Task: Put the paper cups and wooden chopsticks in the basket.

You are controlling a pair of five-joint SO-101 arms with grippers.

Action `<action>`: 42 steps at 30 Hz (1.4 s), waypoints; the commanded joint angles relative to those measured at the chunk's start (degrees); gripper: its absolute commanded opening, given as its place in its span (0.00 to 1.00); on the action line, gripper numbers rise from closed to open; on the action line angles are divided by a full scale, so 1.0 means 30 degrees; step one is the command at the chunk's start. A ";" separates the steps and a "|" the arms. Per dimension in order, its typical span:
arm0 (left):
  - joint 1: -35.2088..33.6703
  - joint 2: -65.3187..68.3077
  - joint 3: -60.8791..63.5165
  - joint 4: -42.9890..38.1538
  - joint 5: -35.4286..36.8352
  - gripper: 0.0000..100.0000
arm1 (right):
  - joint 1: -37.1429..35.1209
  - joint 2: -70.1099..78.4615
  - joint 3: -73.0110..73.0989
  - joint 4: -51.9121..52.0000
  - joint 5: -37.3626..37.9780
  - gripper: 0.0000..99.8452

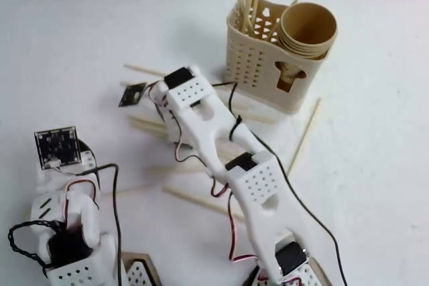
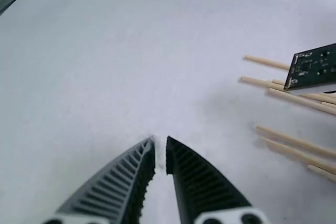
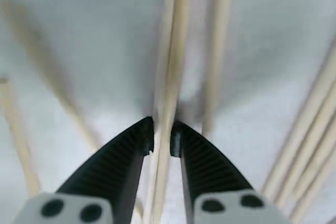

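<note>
The cream basket (image 1: 258,65) stands at the back right, holding stacked paper cups (image 1: 308,28) and several upright wooden chopsticks (image 1: 248,1). More chopsticks lie loose on the white table, several left of the basket (image 1: 144,69), one to its right (image 1: 305,132) and one nearer the front (image 1: 201,202). My right gripper (image 3: 161,129) is down at the table, shut on two chopsticks (image 3: 169,66) that lie close together; others lie beside them (image 3: 218,51). At the front left, my left gripper (image 2: 160,145) is shut over bare table with nothing in it.
The right arm (image 1: 221,145) stretches diagonally across the middle of the table. Its wrist camera board (image 2: 314,67) hangs above loose chopsticks (image 2: 294,142). The left arm (image 1: 67,219) is folded at the front left corner. Open white table lies at the back left.
</note>
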 commanded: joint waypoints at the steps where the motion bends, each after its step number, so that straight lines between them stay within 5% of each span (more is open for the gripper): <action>1: -0.0161 -0.0220 -0.0147 -0.0469 0.0147 0.06 | -0.0073 -0.2242 -0.0469 0.0308 0.0117 0.02; 16: -0.0161 -0.0220 -0.0147 -0.0469 0.0147 0.06 | -0.0190 -0.4879 -0.0088 0.1187 -0.1260 0.03; 23: -0.0161 -0.0220 -0.0147 -0.0469 0.0147 0.06 | -0.0073 -0.4908 0.2198 0.0366 -0.1231 0.25; 42: -0.0161 -0.0220 -0.0147 -0.0469 0.0147 0.06 | 0.0864 -0.4908 0.9172 -0.7839 0.0410 0.23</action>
